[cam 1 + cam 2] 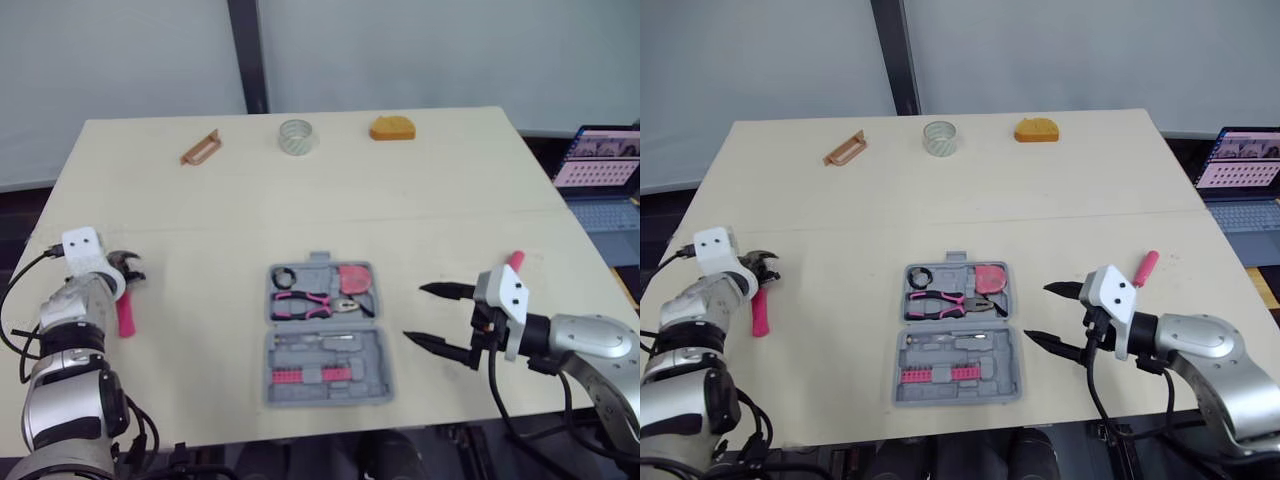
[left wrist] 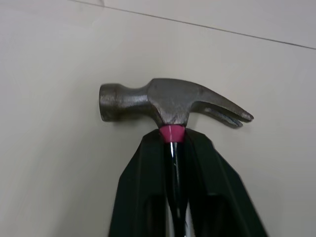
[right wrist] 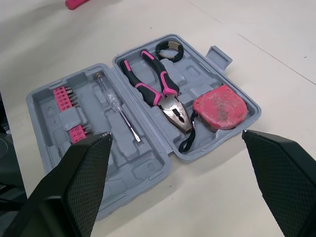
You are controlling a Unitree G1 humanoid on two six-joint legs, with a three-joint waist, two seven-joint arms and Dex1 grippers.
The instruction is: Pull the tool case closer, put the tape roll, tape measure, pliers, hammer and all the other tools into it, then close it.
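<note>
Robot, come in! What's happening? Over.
Left tool shut on hammer neck. Right tool open, beside the open tool case. Pliers, tape measure inside. Pink-handled item loose on table.

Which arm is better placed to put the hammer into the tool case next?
Left. The left gripper is shut on the hammer below its head; the right gripper hangs open beside the tool case.
</note>
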